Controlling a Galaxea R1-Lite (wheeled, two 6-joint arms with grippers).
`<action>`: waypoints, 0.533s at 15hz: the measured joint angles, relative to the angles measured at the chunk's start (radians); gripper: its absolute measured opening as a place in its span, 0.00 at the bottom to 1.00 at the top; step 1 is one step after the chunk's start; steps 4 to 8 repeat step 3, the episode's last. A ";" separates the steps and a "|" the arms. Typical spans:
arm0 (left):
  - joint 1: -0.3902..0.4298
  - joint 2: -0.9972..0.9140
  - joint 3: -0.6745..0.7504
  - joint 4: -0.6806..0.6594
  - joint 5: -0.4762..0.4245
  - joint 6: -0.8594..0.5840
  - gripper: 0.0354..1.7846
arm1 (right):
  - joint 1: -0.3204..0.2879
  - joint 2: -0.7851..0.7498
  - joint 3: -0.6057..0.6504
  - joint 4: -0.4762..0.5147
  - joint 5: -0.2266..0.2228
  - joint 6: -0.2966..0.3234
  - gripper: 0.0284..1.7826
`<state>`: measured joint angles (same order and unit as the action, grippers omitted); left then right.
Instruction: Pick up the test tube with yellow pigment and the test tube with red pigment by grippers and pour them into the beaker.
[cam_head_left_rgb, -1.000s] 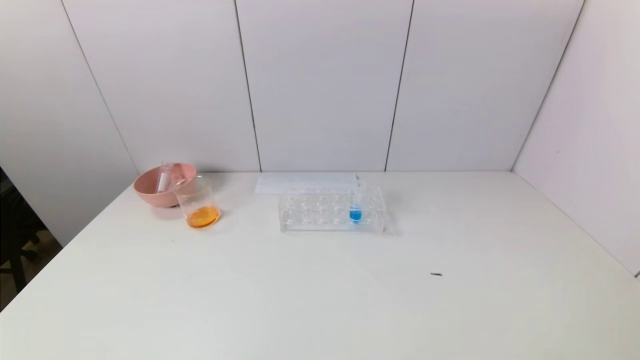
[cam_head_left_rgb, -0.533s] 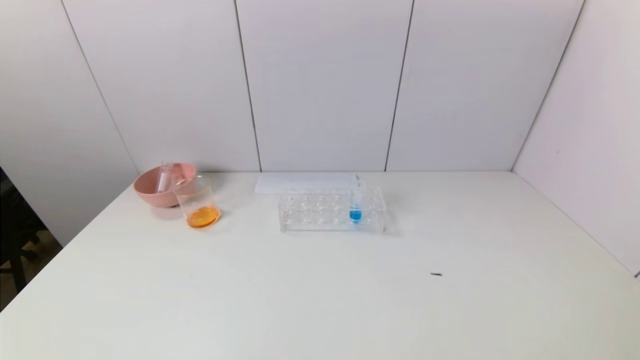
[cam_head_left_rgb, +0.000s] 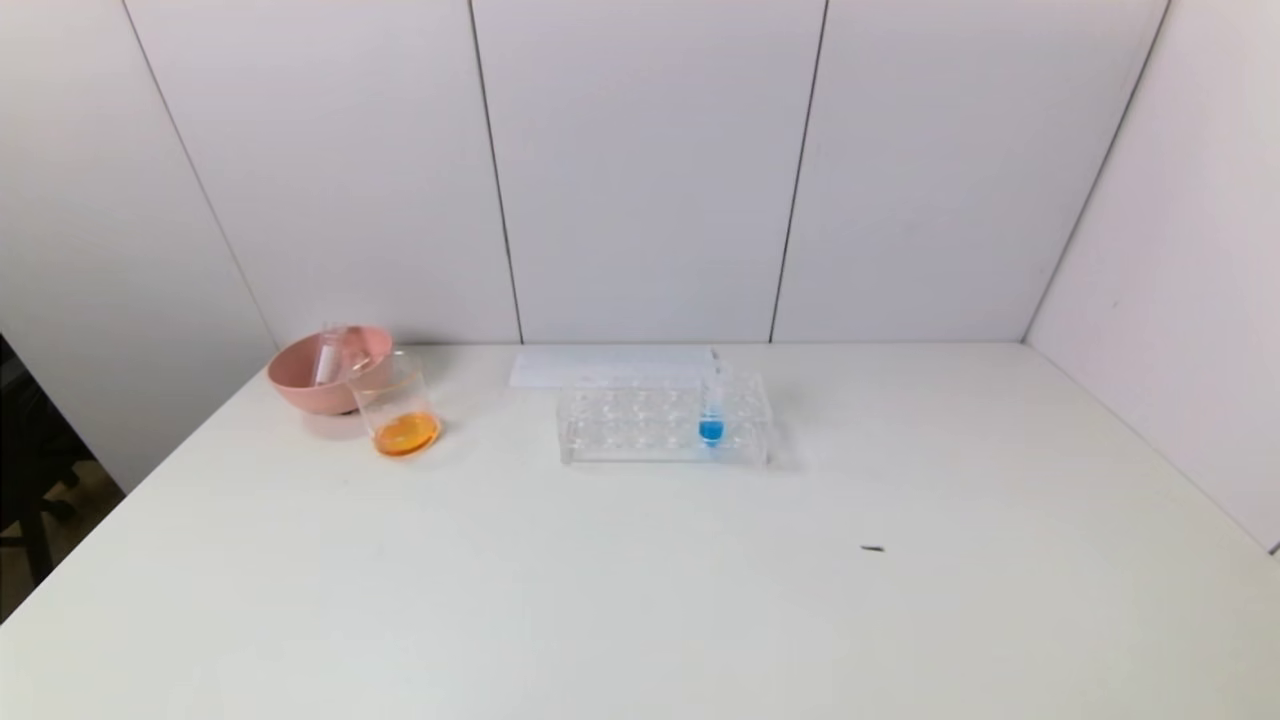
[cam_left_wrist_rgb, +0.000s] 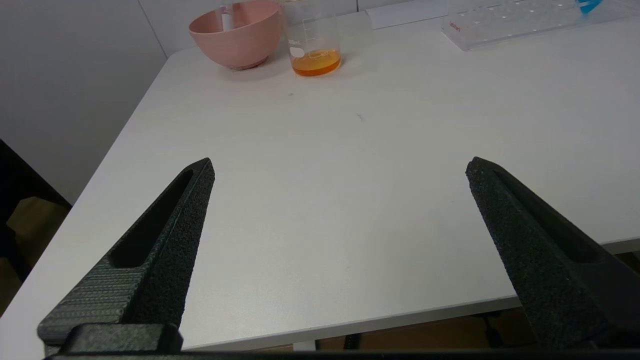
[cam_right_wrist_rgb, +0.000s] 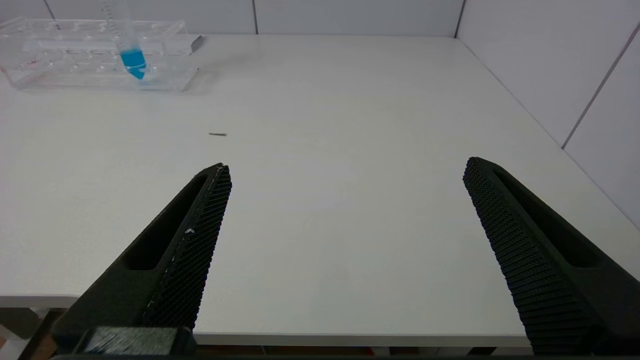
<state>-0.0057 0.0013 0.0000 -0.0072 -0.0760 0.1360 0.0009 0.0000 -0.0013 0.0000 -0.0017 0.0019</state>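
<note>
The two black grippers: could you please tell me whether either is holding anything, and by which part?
Nothing is held. The left gripper and the right gripper both stand open and empty above the near edge of the white table.

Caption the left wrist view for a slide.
Open left gripper hangs over the near table edge, far from the beaker holding orange liquid beside the pink bowl.

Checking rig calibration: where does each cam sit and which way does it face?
Head: high, looking forward and down at the table; no robot parts show.
Left wrist: behind the open left gripper at the near edge, facing the beaker.
Right wrist: behind the open right gripper, facing the bare right part of the table.
All share the rack.
</note>
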 joint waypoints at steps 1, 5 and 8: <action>0.000 0.000 0.000 0.000 0.000 0.000 0.99 | 0.000 0.000 0.000 0.000 0.000 0.001 0.95; 0.000 0.000 0.000 0.000 0.000 0.000 0.99 | 0.000 0.000 0.000 0.000 0.000 0.001 0.95; 0.000 0.000 0.000 0.000 0.000 0.000 0.99 | 0.000 0.000 0.000 0.000 0.000 0.001 0.95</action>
